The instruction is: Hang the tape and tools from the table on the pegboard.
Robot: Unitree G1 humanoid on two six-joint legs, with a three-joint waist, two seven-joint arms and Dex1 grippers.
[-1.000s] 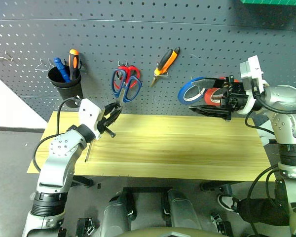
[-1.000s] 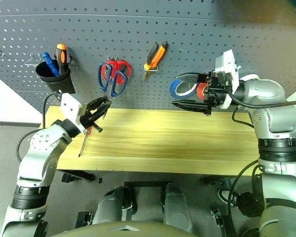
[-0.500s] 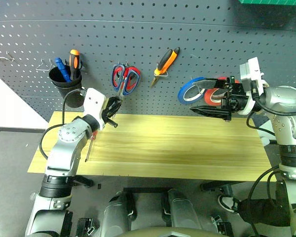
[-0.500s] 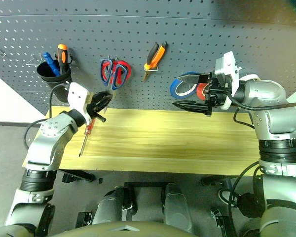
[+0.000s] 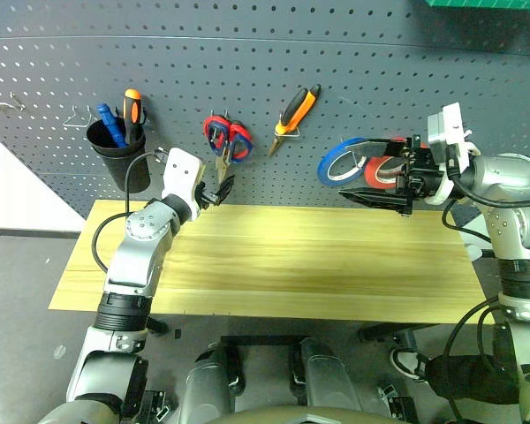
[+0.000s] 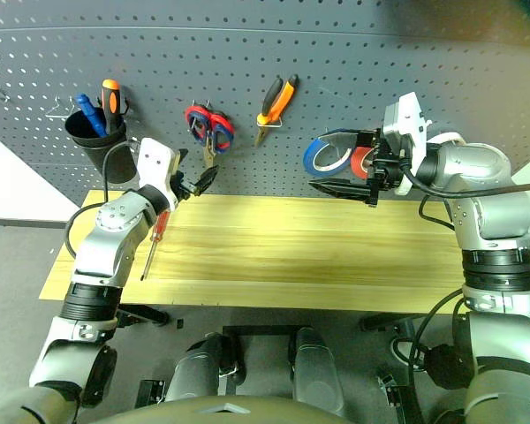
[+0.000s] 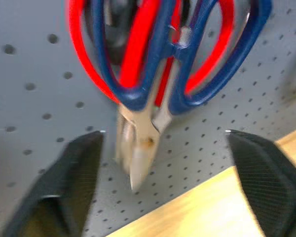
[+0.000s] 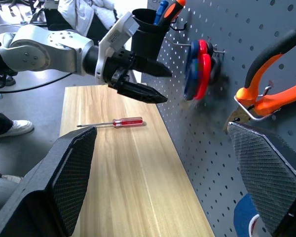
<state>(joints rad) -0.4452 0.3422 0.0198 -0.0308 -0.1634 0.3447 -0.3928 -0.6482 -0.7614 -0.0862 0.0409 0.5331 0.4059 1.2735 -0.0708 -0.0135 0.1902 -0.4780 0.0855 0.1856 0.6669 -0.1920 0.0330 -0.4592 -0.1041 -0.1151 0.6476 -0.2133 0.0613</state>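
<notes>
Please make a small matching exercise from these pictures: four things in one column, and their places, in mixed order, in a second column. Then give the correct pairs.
Things
1. slim red-handled screwdriver
2. orange-and-black handled pliers
3. dark blue-handled scissors
4. blue roll of tape

Places
A. hanging on the dark grey pegboard, directly in front of the open left gripper
B. lying flat on the light yellowish wooden table
C. on the pegboard beside the right gripper
D. hanging tilted on a wire hook, between the scissors and the tape rolls

Pairs: 1-B, 2-D, 3-A, 4-C
</notes>
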